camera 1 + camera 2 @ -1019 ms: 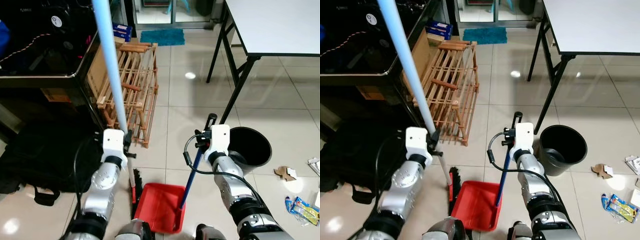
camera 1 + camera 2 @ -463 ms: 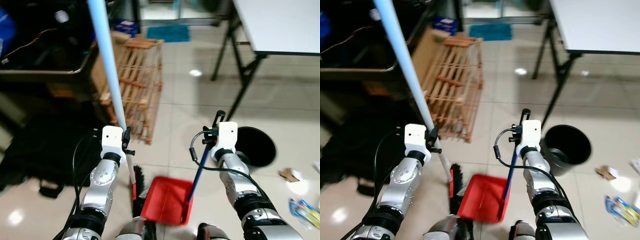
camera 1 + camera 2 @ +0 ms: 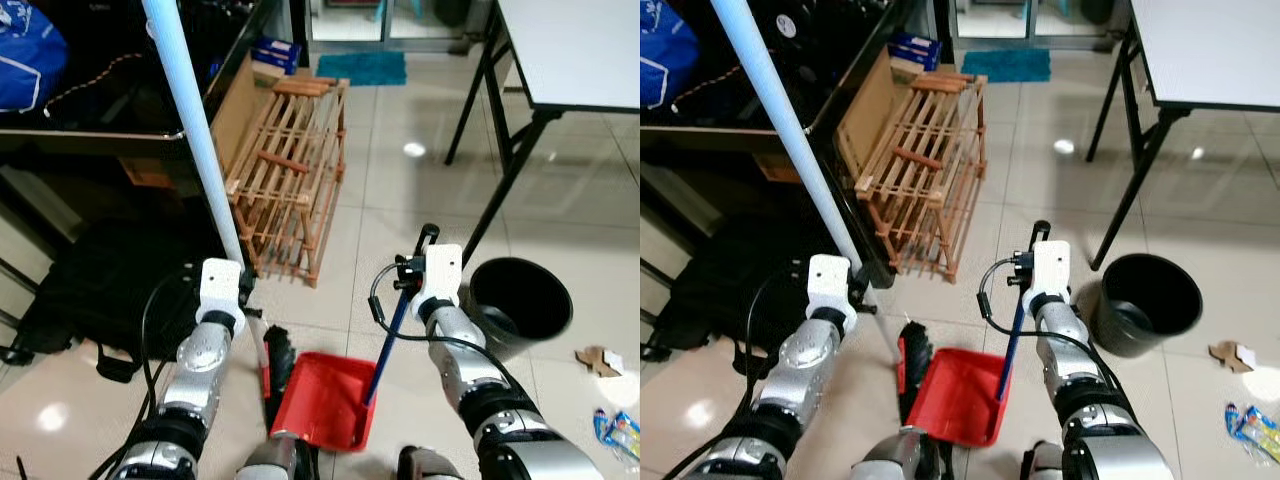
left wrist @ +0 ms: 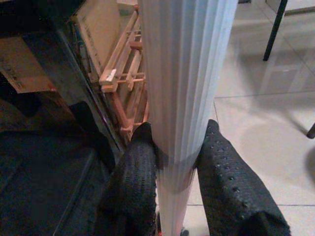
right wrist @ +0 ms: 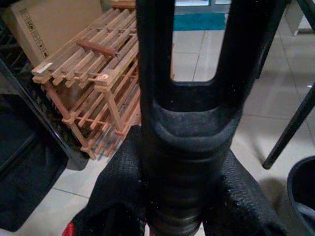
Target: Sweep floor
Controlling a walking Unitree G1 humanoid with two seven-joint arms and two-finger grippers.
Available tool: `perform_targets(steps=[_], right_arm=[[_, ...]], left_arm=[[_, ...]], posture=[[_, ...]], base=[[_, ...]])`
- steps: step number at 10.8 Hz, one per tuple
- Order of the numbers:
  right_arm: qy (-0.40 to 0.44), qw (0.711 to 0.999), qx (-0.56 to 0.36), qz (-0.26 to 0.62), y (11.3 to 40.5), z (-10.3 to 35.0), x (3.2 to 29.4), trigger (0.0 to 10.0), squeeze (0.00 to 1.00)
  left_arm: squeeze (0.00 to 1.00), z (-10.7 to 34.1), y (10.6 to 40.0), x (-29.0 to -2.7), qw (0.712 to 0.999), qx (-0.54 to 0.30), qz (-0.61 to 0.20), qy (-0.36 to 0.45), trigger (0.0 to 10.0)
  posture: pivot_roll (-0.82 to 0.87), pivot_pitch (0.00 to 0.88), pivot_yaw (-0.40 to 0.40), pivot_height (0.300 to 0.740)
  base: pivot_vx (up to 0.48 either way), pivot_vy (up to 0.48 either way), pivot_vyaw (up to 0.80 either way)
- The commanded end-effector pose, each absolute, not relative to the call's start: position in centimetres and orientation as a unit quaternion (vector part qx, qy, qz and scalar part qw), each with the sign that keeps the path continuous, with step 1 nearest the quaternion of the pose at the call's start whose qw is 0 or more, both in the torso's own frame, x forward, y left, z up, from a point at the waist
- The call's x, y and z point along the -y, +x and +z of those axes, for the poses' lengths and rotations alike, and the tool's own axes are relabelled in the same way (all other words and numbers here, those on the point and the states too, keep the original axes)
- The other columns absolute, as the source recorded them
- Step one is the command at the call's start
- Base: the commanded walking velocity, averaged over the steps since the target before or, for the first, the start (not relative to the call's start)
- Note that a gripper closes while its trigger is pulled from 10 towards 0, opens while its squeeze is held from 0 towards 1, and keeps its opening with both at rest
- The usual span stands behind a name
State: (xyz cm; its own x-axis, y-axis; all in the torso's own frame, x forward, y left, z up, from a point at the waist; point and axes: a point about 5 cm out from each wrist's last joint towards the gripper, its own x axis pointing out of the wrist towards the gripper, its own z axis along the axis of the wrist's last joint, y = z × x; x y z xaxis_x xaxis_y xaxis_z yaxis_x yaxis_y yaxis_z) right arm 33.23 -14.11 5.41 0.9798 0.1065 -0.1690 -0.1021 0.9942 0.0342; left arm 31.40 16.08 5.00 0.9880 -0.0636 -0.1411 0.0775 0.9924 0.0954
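Pale blue-handled broom (image 3: 197, 150) stood nearly upright, black bristles on floor, touching red dustpan (image 3: 322, 400) with blue handle.

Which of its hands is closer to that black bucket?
Right. The right gripper, holding the dustpan handle, sits just beside the black bucket; the left gripper grips the broom farther away.

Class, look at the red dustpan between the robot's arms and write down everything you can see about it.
The red dustpan looks like plastic: a shallow square tray lying flat on the pale tiled floor, just in front of the robot. A dark blue handle rises tilted from its right side to a black forked grip, which the right gripper clamps. The black broom head stands close against its left edge. Nothing can be made out inside it.
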Motion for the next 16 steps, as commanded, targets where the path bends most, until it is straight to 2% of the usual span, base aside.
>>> perform_targets(steps=[1,5,7,9,12,14,16], right_arm=[[0.009,0.996,-0.071,0.049,33.6,6.0,14.2,10.0,0.00],[0.019,0.994,-0.106,0.009,33.3,4.9,15.7,10.0,0.00],[0.007,0.994,-0.109,-0.022,33.5,5.3,18.0,10.0,0.00],[0.000,0.993,-0.101,-0.055,33.7,5.9,20.2,10.0,0.00],[-0.013,0.991,-0.108,-0.082,32.8,5.4,22.5,10.0,0.00],[-0.015,0.989,-0.127,-0.071,32.1,4.2,21.9,10.0,0.00],[-0.029,0.983,-0.179,-0.031,30.7,1.8,19.7,10.0,0.00]], left_arm=[[0.00,4.5,31.3,-16.5,0.994,-0.083,-0.028,0.058,10.0],[0.00,2.4,30.4,-17.3,0.988,-0.135,-0.032,0.068,10.0],[0.00,2.3,30.3,-17.8,0.987,-0.145,-0.027,0.064,10.0],[0.00,2.8,30.9,-17.5,0.990,-0.136,-0.027,0.024,10.0],[0.00,3.6,31.9,-16.5,0.990,-0.127,-0.040,0.041,10.0],[0.00,2.9,31.4,-16.2,0.987,-0.140,-0.048,0.061,10.0],[0.00,0.6,29.5,-16.6,0.978,-0.186,-0.049,0.075,10.0]], posture=[[-0.12,0.167,0.126,0.740],[-0.13,0.171,0.124,0.740],[-0.13,0.170,0.129,0.740],[-0.13,0.167,0.138,0.740],[-0.15,0.165,0.144,0.740],[-0.16,0.162,0.141,0.740],[-0.16,0.155,0.128,0.740]], base=[[0.000,0.000,0.00],[0.000,0.000,0.00],[0.000,0.000,0.00],[0.199,0.000,0.00],[0.223,0.000,0.00],[0.000,0.000,0.00],[0.000,0.000,0.00]])
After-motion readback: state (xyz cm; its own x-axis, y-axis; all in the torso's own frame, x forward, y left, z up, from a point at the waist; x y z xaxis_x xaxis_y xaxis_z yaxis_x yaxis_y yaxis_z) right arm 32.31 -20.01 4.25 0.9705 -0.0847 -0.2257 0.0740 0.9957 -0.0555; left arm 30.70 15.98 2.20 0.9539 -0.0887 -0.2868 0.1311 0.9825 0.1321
